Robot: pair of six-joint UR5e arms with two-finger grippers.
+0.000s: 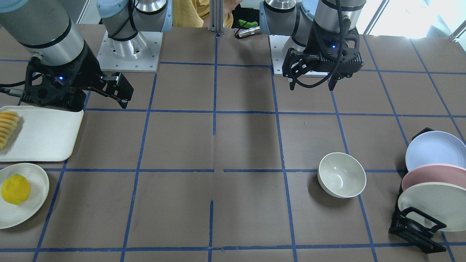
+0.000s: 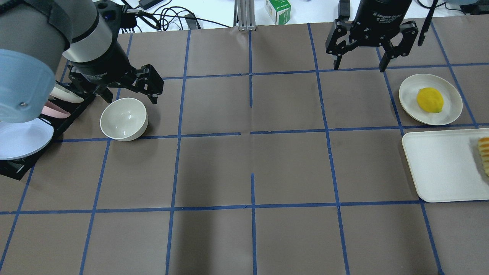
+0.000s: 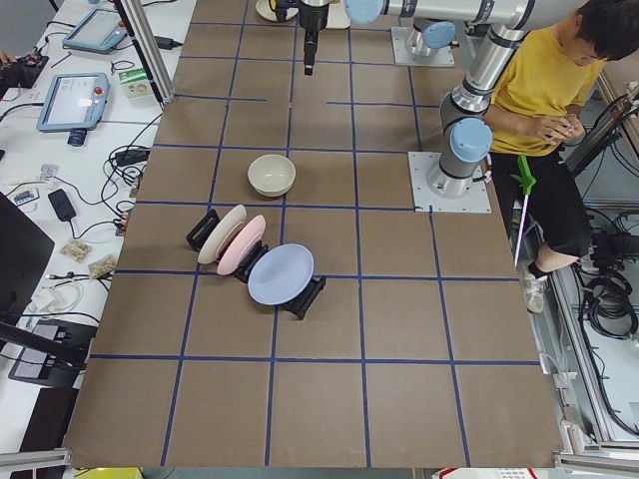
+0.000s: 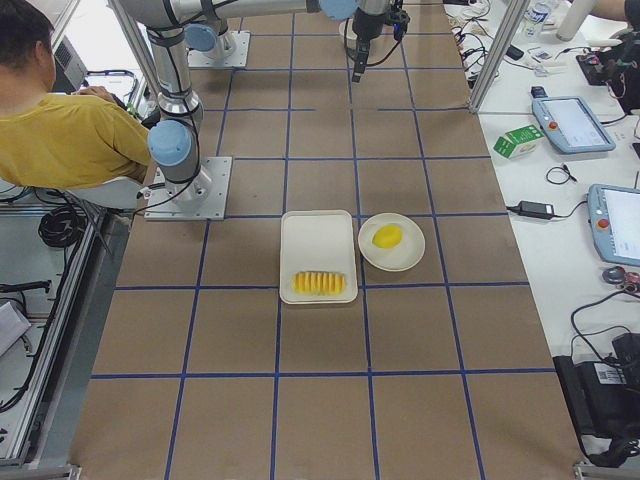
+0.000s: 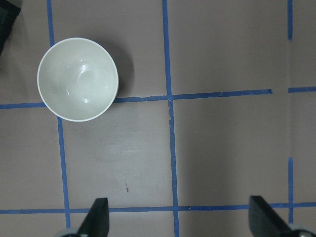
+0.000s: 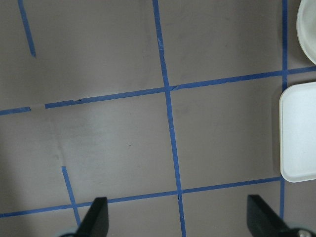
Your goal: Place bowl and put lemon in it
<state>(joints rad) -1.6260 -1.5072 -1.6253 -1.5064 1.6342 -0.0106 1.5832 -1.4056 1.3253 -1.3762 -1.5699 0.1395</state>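
Bowl [image 2: 123, 119] upright on tabletop [image 2: 290, 168] beside the plate rack [image 1: 417, 229]; lemon [image 2: 430, 100] on a round plate [image 2: 452, 112] far across, robot's right side. Left tool [image 1: 312, 86] hangs near bowl, jaws apart; right tool [image 2: 359, 67] near the plate, jaws apart too.

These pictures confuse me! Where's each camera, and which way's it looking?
Front-facing: across the table, facing the robot; both arms, left gripper.
Overhead: behind the robot, looking down; both arms, right gripper.
Left side: table's end, bowl near; arm bases.
Right side: opposite end, lemon near; arm bases.
Left wrist: straight down at bowl; own fingertips.
Right wrist: down at tray; own fingertips.
Shared: front-facing, overhead both show bowl, lemon.
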